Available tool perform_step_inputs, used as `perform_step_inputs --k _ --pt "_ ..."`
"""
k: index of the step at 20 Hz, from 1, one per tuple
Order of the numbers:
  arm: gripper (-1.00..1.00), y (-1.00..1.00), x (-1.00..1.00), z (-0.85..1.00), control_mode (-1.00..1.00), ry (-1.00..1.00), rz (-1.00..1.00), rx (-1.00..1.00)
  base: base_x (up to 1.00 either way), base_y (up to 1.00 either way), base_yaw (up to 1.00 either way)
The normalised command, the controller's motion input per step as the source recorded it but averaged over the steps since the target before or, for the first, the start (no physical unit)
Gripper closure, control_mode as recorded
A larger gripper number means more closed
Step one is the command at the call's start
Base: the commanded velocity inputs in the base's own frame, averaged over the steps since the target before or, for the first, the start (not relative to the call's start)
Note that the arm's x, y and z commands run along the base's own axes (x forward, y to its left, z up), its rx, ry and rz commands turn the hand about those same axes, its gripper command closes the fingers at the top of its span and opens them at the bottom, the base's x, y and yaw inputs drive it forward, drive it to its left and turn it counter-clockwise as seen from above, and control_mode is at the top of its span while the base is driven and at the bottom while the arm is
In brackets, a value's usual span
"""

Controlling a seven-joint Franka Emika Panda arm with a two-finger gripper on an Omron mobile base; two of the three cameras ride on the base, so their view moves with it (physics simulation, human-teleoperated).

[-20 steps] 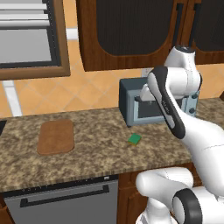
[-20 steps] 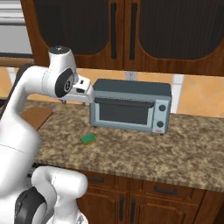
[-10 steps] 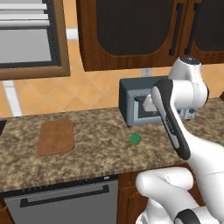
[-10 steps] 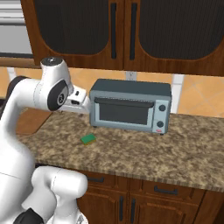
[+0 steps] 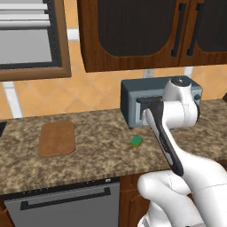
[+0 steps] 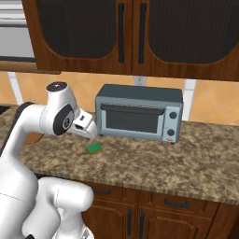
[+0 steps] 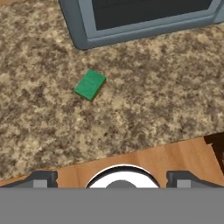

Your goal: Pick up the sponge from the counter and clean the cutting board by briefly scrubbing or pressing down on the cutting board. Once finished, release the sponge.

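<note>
The green sponge (image 5: 136, 141) (image 6: 94, 148) lies flat on the granite counter (image 5: 97, 155), just in front of the toaster oven's left end. In the hand view the sponge (image 7: 90, 84) sits up and to the left of centre. My gripper (image 7: 113, 178) is open, its fingertips (image 7: 41, 177) wide apart with nothing between them. It hangs above the counter edge, short of the sponge. My gripper (image 6: 89, 132) points down toward the sponge from its right. The reddish-brown cutting board (image 5: 56, 138) lies far to the left of the sponge, with nothing on it.
A grey-blue toaster oven (image 6: 139, 112) stands at the back of the counter, right behind the sponge. Dark wood cabinets (image 6: 126, 35) hang overhead. A dishwasher front (image 5: 62, 204) sits below the counter on the left.
My hand has come down from in front of the toaster oven's top to a lower point, still well above the counter and short of the sponge. The sponge and the cutting board have not moved.
</note>
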Motion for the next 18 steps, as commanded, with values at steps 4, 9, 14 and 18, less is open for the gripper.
perform_step_inputs --k 4,9,14,18 --pt "-1.0 0.0 0.36 -0.57 -1.0 0.09 -0.05 0.01 0.0 0.0 0.0" --pt "-1.0 0.04 0.51 -0.5 -1.0 0.09 0.0 0.07 0.0 0.0 0.0" --pt "-1.0 0.11 0.5 -0.34 -1.0 0.11 0.0 0.02 0.0 0.0 0.0" --pt "-1.0 0.03 0.49 -0.21 -1.0 0.11 0.0 0.0 0.0 0.0 0.0"
